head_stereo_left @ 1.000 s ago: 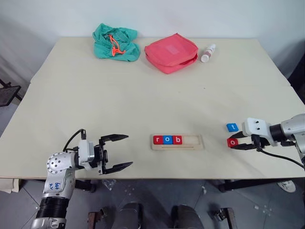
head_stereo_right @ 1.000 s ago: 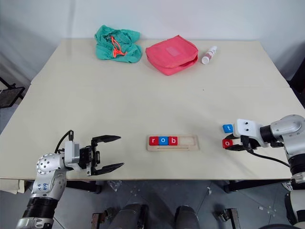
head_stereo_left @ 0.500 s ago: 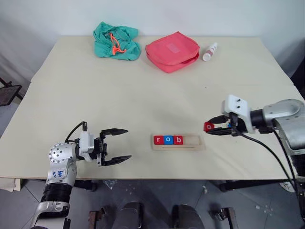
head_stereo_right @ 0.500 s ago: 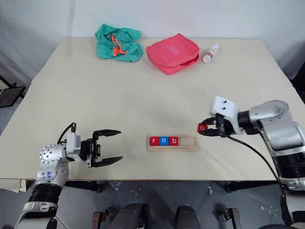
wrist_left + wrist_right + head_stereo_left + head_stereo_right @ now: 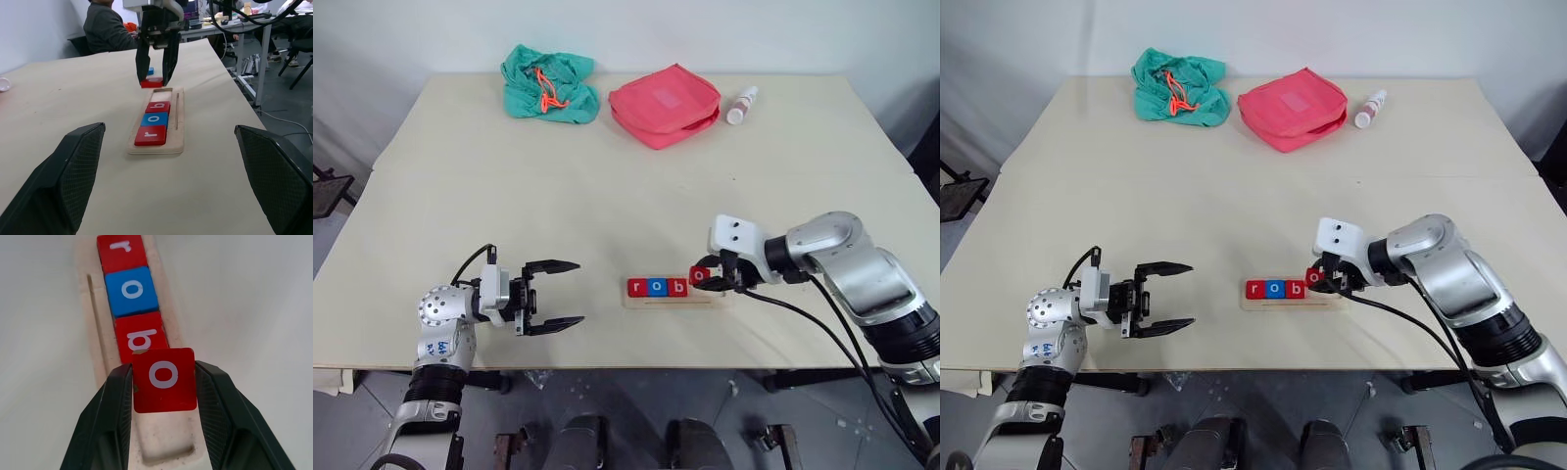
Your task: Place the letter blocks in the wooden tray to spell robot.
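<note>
In the tray [image 5: 93, 323] I read three tiles in a row: a red tile [image 5: 120, 252] with a white "r", a blue tile [image 5: 131, 290] with a white "o", and a red one [image 5: 141, 336] with a white "b". My right gripper [image 5: 164, 382] pinches another red tile [image 5: 164, 379] by its edges, marked with a white "o". The marks on the small bottle [image 5: 741, 105] are too small to read.

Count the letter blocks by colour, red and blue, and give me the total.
Red: 3 (red r, red b, red o in the right gripper)
Blue: 2 (blue o, far blue block, letter unreadable)
Total: 5
</note>
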Controlling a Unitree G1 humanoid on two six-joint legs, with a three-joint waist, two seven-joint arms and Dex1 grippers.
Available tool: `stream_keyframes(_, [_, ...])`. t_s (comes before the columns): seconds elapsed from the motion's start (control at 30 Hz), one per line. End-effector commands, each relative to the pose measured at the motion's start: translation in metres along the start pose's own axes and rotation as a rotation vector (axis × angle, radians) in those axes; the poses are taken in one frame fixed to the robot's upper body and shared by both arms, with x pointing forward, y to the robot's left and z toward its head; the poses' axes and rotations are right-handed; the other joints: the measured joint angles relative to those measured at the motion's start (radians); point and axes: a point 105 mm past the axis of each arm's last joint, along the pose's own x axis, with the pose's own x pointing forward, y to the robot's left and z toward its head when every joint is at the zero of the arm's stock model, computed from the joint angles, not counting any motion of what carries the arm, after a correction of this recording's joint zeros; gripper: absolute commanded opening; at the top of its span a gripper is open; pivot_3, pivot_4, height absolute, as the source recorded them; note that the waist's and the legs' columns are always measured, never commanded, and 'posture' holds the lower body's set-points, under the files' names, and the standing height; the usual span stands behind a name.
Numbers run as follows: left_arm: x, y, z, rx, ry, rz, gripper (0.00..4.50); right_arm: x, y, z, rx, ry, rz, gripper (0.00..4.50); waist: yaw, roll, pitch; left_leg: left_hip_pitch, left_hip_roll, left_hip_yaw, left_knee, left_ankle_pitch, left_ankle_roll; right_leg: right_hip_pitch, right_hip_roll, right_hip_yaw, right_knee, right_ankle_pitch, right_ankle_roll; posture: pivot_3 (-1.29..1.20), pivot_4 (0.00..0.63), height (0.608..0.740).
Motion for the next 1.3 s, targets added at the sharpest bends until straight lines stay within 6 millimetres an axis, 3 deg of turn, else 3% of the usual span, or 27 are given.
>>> stream_keyframes(0.03, [-0.002, -0.002, 0.007, 0.032, -0.009, 0.005, 4.50, -0.003, -0.002, 0.008, -0.049, -0.003, -0.009, 1.46, 0.001, 0.000, 0.000, 0.000, 0.000, 0.000, 0.000, 0.000, 0.000, 0.000, 0.000, 0.000, 0.000, 0.000, 0.000, 0.00, 0.150, 0.740])
stream_keyframes(0.4, [-0.002, -0.005, 0.008, 0.037, -0.004, 0.019, 4.50, 0.002, 0.002, 0.000, -0.074, 0.034, 0.017, 1.46, 0.001, 0.000, 0.000, 0.000, 0.000, 0.000, 0.000, 0.000, 0.000, 0.000, 0.000, 0.000, 0.000, 0.000, 0.000, 0.00, 0.150, 0.740])
stream_keyframes(0.7, [-0.001, -0.004, 0.007, 0.038, -0.006, 0.027, 4.50, 0.002, 0.006, 0.000, -0.090, 0.033, 0.039, 4.46, 0.001, 0.000, 0.000, 0.000, 0.000, 0.000, 0.000, 0.000, 0.000, 0.000, 0.000, 0.000, 0.000, 0.000, 0.000, 0.00, 0.150, 0.740])
stream_keyframes(1.03, [0.002, -0.003, 0.007, 0.036, -0.012, 0.026, 4.50, -0.006, 0.011, 0.001, -0.056, -0.007, 0.036, 4.46, 0.002, 0.000, 0.000, 0.000, 0.000, 0.000, 0.000, 0.000, 0.000, 0.000, 0.000, 0.000, 0.000, 0.000, 0.000, 0.00, 0.150, 0.740])
stream_keyframes(1.2, [0.003, -0.003, 0.007, 0.030, -0.019, 0.025, 4.50, -0.038, 0.015, -0.007, 0.076, -0.165, -0.064, 4.46, 0.015, -0.001, 0.000, -0.001, 0.000, -0.002, 0.000, 0.000, 0.000, 0.000, 0.000, -0.001, 0.000, 0.000, 0.000, 0.00, 0.150, 0.740])
stream_keyframes(1.3, [0.003, -0.002, 0.006, 0.027, -0.020, 0.027, 4.50, -0.057, 0.006, -0.021, 0.190, -0.226, -0.230, 4.46, 0.017, -0.001, 0.000, 0.000, 0.000, 0.000, 0.000, 0.000, 0.000, 0.000, 0.000, 0.000, 0.000, 0.000, 0.000, 0.00, 0.150, 0.740])
